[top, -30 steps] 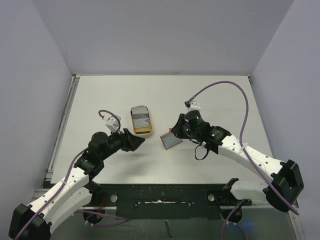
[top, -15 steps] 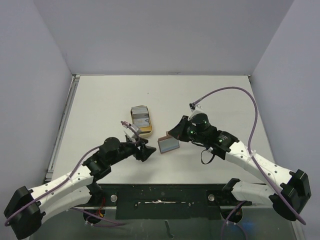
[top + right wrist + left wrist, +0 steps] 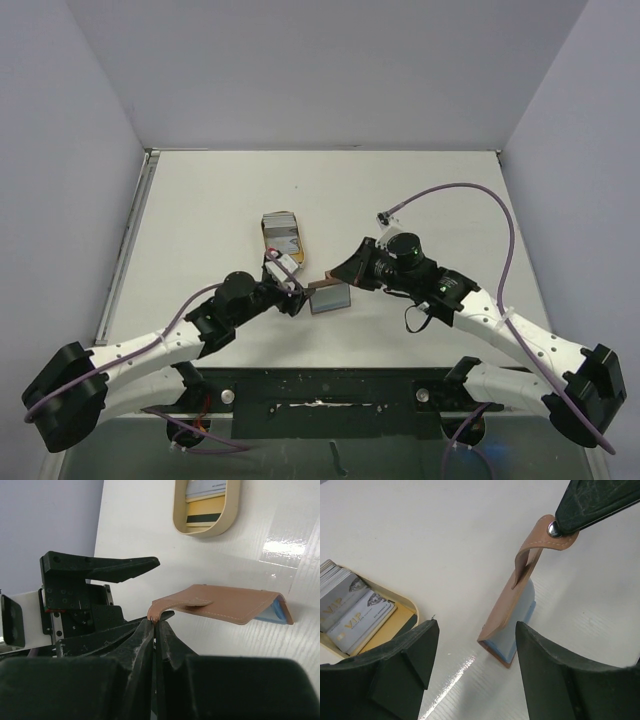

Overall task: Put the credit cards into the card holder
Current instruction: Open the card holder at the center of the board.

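Note:
The brown card holder (image 3: 331,298) stands tilted on the table, its blue-grey inside (image 3: 517,625) facing the near edge. My right gripper (image 3: 158,622) is shut on its snap tab (image 3: 555,532) and holds that end up. My left gripper (image 3: 475,665) is open, and the holder's lower corner sits just ahead between its fingers, nearer the right finger (image 3: 555,670). In the top view the left gripper (image 3: 296,300) is directly left of the holder. The credit cards (image 3: 350,615), silver with "VIP" print, lie stacked in the tan tray (image 3: 413,611).
The tan oval tray (image 3: 266,240) lies behind the left gripper, a short way left of the card holder. Grey walls close in the table on three sides. A purple cable (image 3: 470,190) loops above the right arm.
My left arm has swung right, from beside the tray to the card holder, and its jaws have widened a little. My right gripper has drawn the holder left and toward the near edge.

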`<state>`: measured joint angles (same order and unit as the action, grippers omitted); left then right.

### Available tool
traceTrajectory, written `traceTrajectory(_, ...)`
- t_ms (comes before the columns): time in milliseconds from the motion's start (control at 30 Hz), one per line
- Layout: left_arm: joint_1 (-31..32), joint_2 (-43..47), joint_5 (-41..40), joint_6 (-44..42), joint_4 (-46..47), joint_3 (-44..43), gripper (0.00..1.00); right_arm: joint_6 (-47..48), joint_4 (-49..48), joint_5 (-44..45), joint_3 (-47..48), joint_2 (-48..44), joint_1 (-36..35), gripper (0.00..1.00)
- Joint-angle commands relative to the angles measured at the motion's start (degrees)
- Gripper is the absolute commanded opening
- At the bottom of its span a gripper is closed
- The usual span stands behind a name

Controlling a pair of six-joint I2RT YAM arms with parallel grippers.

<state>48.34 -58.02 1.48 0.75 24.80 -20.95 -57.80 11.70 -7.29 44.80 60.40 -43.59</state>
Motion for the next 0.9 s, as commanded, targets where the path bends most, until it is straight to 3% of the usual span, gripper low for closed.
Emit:
traceTrajectory(0,0.34,-1.62,2.66,-2.78,8.24,-1.07,0.6,-0.76,-5.55,-2.48,-0.19,-2.66,-0.3,0.0)
traceTrajectory(67,0.33,-2.0,3.68,-2.85,9.04,-1.11,0.53,-0.42,-5.35,-2.94,-0.08,-2.64,-0.27,0.0)
traceTrajectory(333,0.33,0.84,6.6,0.87,12.93,1.0,0.0,1.71,-2.39,-0.06,0.72,-4.02,-0.11,0.01)
traceTrajectory(367,0.31,0.99,6.72,1.91,13.02,1.26,0.0,2.13,-1.74,1.01,0.89,-4.32,-0.07,0.04)
traceTrajectory(467,0.35,2.1,5.92,6.33,14.0,2.46,0.0,3.25,2.01,6.14,1.83,-5.28,-0.05,0.28)
traceTrajectory(633,0.35,5.31,-1.96,18.82,16.97,5.2,0.0,4.79,2.37,11.1,-0.41,-8.77,-0.08,0.6)
traceTrajectory(767,0.34,7.6,-7.04,30.61,19.5,6.41,0.0,3.87,-2.23,11.6,-5.49,-11.78,-0.12,0.75)
traceTrajectory(867,0.35,8.98,-9.92,37.82,19.82,6.01,0.0,2.34,-7.37,10.24,-8.93,-12.64,-0.15,0.78)
